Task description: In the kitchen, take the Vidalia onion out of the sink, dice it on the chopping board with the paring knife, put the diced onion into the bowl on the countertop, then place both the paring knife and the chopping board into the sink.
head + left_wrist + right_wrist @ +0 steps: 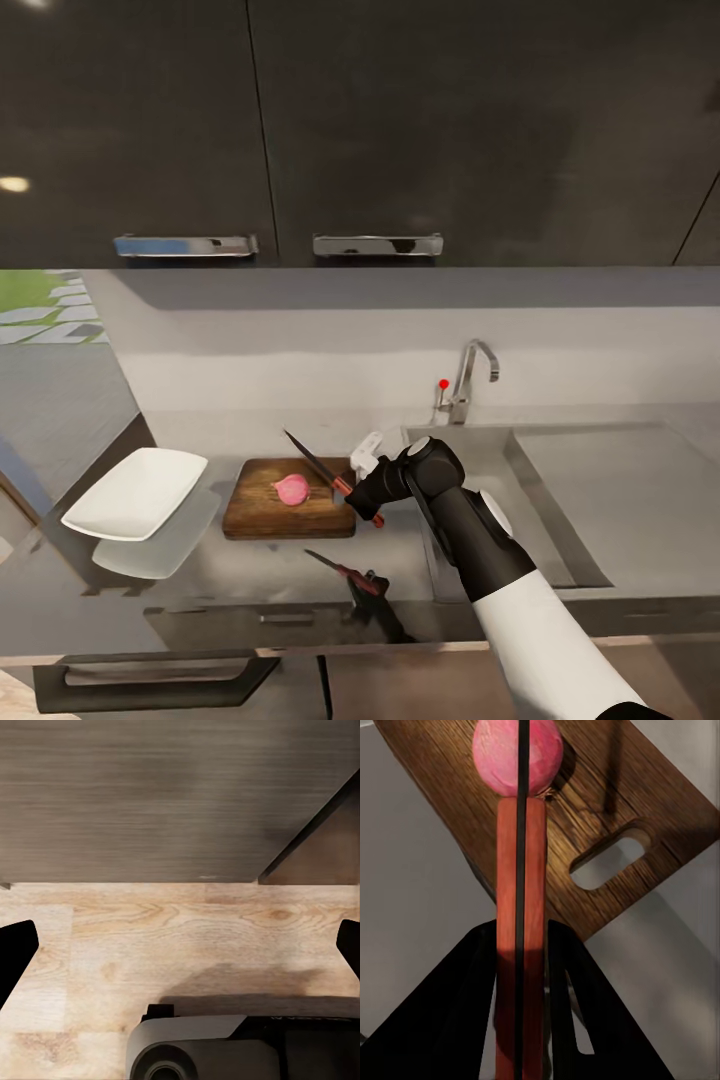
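The pinkish-red Vidalia onion (291,489) (517,754) rests whole on the brown chopping board (270,505) (607,817), which lies on the grey glossy countertop (250,575) left of the sink (480,455). My right gripper (360,490) (521,937) is shut on the red handle of the paring knife (325,470) (521,907). The dark blade slants up over the board, in line with the onion. The white bowl (135,492) sits left of the board. My left gripper (181,945) is open, low over a wooden floor.
A chrome tap (465,385) with a red knob stands behind the sink, and the drainboard (620,490) stretches to the right. Dark upper cabinets (300,130) hang overhead. The glossy worktop mirrors the knife and gripper near its front edge.
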Tool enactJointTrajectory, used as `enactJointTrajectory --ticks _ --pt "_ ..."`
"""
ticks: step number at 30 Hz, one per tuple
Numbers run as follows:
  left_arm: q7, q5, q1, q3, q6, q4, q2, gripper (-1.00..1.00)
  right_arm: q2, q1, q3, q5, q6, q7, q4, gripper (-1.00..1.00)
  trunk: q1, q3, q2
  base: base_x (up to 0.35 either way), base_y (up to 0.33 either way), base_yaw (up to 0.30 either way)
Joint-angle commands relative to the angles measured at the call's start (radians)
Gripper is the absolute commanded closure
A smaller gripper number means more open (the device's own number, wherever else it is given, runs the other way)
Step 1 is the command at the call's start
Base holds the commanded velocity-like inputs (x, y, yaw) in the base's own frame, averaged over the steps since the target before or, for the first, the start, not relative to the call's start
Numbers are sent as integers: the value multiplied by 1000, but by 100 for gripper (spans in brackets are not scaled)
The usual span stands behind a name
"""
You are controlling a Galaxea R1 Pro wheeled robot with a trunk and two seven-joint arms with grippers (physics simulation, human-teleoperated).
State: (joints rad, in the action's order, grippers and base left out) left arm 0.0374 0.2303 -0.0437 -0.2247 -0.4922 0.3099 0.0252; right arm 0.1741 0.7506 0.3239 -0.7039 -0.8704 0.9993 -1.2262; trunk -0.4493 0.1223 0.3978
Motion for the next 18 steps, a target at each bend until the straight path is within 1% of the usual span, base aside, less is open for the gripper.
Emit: enactJointTrajectory --ticks 1,18 --pt "4 8 -1 -8 -3 0 1 -100 0 1 0 -9 -4 10 -1 100 -1 2 2 17 -18 0" --pt "4 9 -1 -7 -3 0 2 -100 0 1 0 -9 -4 10 -1 100 -1 2 2 8 2 0"
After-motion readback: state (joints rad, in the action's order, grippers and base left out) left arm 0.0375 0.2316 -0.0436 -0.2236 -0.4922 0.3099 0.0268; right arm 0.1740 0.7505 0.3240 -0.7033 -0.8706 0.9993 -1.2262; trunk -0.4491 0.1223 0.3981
